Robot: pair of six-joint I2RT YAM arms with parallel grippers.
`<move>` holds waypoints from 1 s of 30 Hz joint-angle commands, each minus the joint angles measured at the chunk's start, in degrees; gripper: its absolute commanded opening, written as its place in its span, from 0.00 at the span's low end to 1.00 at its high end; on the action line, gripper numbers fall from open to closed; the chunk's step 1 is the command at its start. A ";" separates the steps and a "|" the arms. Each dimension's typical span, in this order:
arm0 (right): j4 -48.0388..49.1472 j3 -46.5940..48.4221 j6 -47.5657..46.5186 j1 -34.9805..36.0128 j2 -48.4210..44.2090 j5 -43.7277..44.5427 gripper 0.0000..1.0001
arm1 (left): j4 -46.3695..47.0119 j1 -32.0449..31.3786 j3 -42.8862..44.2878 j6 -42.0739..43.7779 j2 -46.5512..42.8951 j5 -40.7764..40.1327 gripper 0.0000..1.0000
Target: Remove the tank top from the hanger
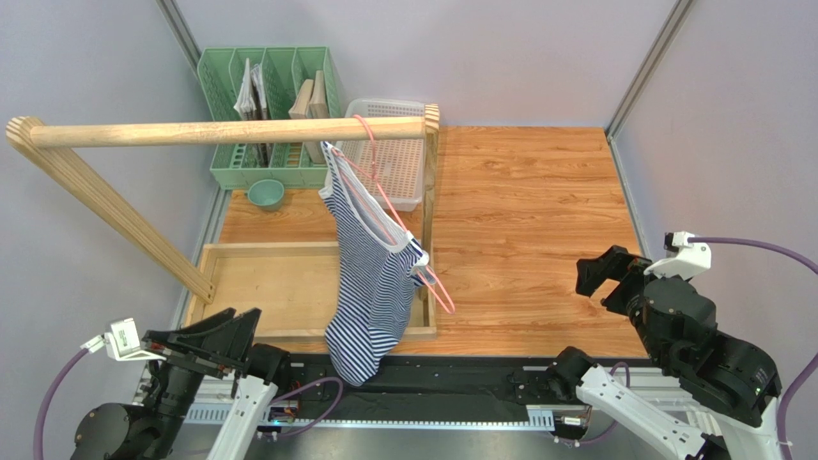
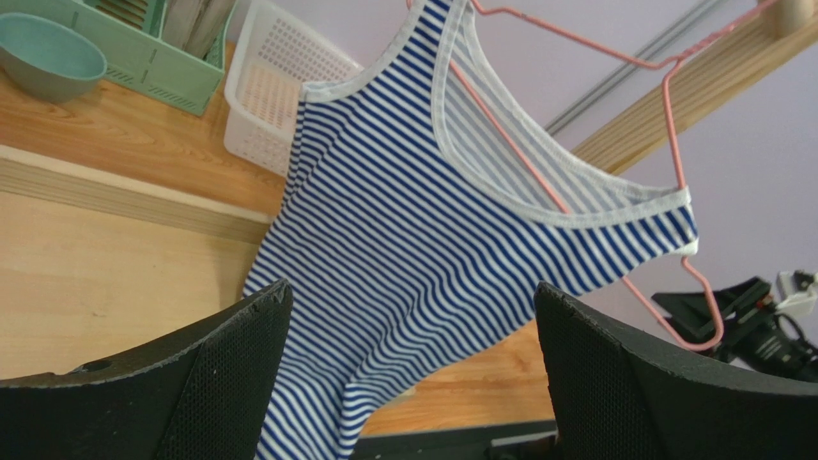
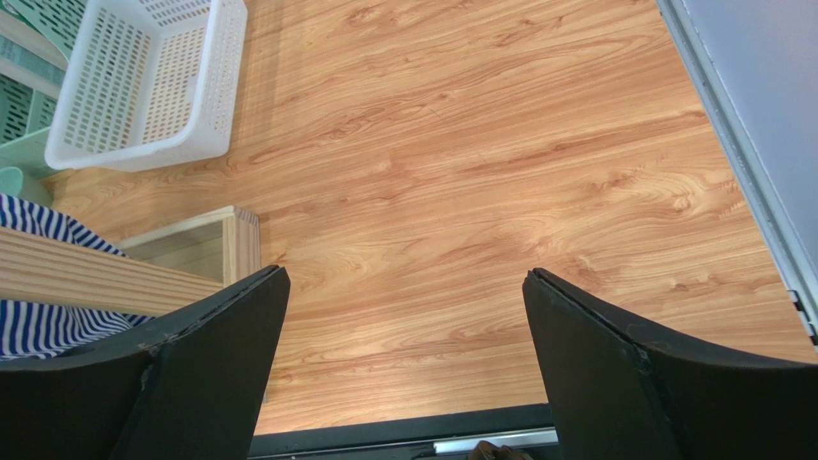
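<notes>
The navy-and-white striped tank top (image 1: pixel 370 278) hangs on the pink wire hanger (image 1: pixel 384 196), whose hook sits over the wooden rail (image 1: pixel 221 132). The hanger is tilted, its low end (image 1: pixel 444 302) poking out past the top's armhole. The top's hem droops over the table's near edge. My left gripper (image 1: pixel 216 331) is open and empty at the near left, apart from the top; its wrist view shows the top (image 2: pixel 413 240) and hanger (image 2: pixel 672 144) ahead between the fingers. My right gripper (image 1: pixel 605 278) is open and empty at the right, above bare table.
A shallow wooden tray (image 1: pixel 278 283) lies under the rail. A white perforated basket (image 1: pixel 389 153), a green file rack (image 1: pixel 264 105) and a teal bowl (image 1: pixel 266 195) stand at the back. The rail's right post stands beside the hanger.
</notes>
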 commanded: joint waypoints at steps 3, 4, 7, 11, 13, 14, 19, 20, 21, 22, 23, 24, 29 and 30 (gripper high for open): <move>1.04 0.61 -8.10 0.35 1.42 -6.40 1.00 | -5.50 -0.51 0.12 5.30 -4.26 3.51 0.99; 1.65 0.43 -8.72 0.35 1.77 -7.65 1.00 | -4.52 -0.60 -0.15 5.13 -4.98 4.73 0.99; 4.90 -0.45 -11.35 0.35 3.44 -14.76 1.00 | -3.46 -1.30 -0.24 4.51 -4.56 5.80 0.99; 11.67 -0.45 -13.20 0.35 7.22 -28.70 1.00 | -6.61 -1.65 2.22 6.27 0.02 6.24 0.99; 14.39 1.21 -13.91 0.35 11.77 -35.58 1.00 | -7.41 -1.65 2.75 7.15 2.38 6.50 0.99; 17.10 2.09 -13.91 0.35 13.62 -39.27 1.00 | -7.94 -1.65 3.10 7.41 3.09 6.77 0.99; 28.00 7.62 -10.67 1.40 18.30 -56.96 1.00 | -8.82 -1.65 2.84 9.26 8.01 10.19 0.99; 29.59 9.11 -9.87 1.57 18.65 -59.93 1.00 | -8.65 -1.65 2.32 9.26 8.28 10.81 0.99; 31.44 9.65 -9.17 1.92 18.82 -61.78 1.00 | -8.30 -1.65 1.88 9.52 8.72 12.46 0.99; 34.76 10.00 -8.47 2.10 18.91 -63.46 1.00 | -7.86 -1.74 1.61 9.87 9.16 13.35 0.98; 35.93 10.88 -7.15 2.45 19.35 -66.00 1.00 | -6.98 -1.74 1.00 9.96 9.34 14.23 0.97; 36.81 11.32 -6.79 2.72 19.62 -66.81 1.00 | -6.28 -1.65 0.65 10.05 9.60 16.33 0.97; 41.12 11.24 -5.12 5.52 21.02 -70.58 1.00 | -1.37 -1.74 -0.76 10.66 11.18 23.63 0.93; 41.30 11.32 -5.21 6.23 22.07 -70.42 0.99 | -0.39 -1.65 -0.94 10.49 12.14 26.60 0.93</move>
